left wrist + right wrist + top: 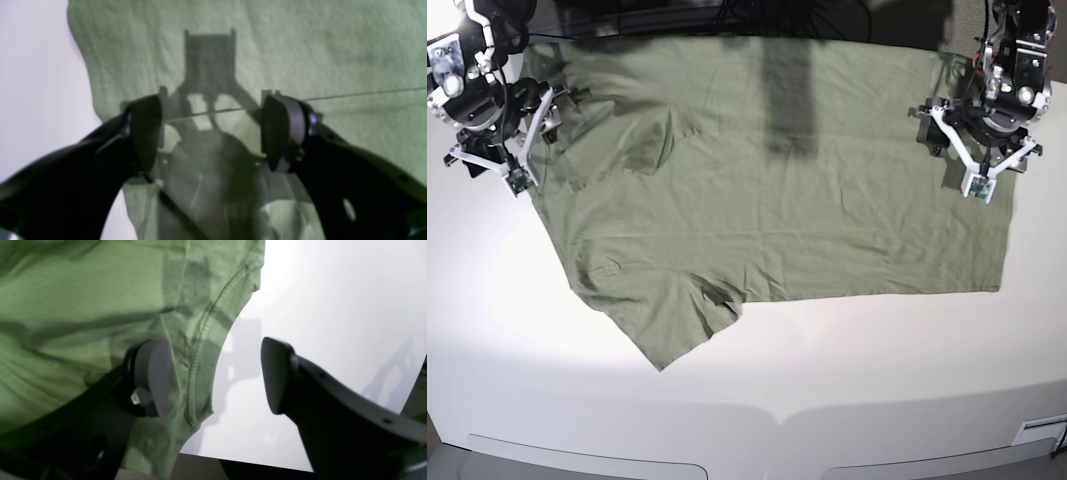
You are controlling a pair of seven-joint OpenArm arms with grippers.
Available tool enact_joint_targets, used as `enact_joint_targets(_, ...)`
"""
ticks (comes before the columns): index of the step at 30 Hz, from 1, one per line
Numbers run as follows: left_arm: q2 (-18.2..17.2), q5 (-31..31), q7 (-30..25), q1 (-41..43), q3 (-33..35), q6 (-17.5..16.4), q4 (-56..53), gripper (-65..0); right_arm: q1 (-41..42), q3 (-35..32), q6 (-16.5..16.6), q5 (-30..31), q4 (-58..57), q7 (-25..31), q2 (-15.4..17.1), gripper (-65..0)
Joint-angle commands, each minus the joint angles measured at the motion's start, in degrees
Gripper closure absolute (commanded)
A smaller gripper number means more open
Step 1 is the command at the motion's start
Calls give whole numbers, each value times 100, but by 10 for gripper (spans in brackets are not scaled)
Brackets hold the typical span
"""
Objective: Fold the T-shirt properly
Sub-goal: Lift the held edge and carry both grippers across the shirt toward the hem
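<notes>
Lying flat: soft wrinkled T-shirt point(807, 180), stitched hem | left gripper point(213, 133) apart | right gripper point(215, 376) apart, seemingly untouching

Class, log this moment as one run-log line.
T-shirt: spread flat on table | left gripper: open above hem end | right gripper: open at sleeve edge

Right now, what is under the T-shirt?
The T-shirt lies spread on the white table, which shows to the left, right and front of it. Anything lying between the cloth and the table is covered and cannot be seen.
</notes>
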Motion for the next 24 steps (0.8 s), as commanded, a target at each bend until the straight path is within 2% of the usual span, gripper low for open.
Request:
enact_joint_targets(1, -66, 118, -162, -20, -20, 42, 114, -451, 20, 68, -66, -9, 94, 92, 94, -416)
enact_joint_targets(6, -66, 656, -240, -24, -20, 48, 114, -451, 22, 68, -66, -11, 94, 188, 81, -416)
enact_joint_targets(8, -66, 796, -240, -24, -20, 151, 122, -451, 35, 68, -66, -9, 94, 225, 79, -416)
enact_joint_targets(15, -66, 1235, -278, -177, -20, 1226, 424, -451, 35, 68, -149, -9, 94, 240, -37, -416)
enact_joint_targets(24, -63, 1248, -326, -402, -20, 1241, 916, -451, 155, 68, -149, -197, 94, 258, -660, -416)
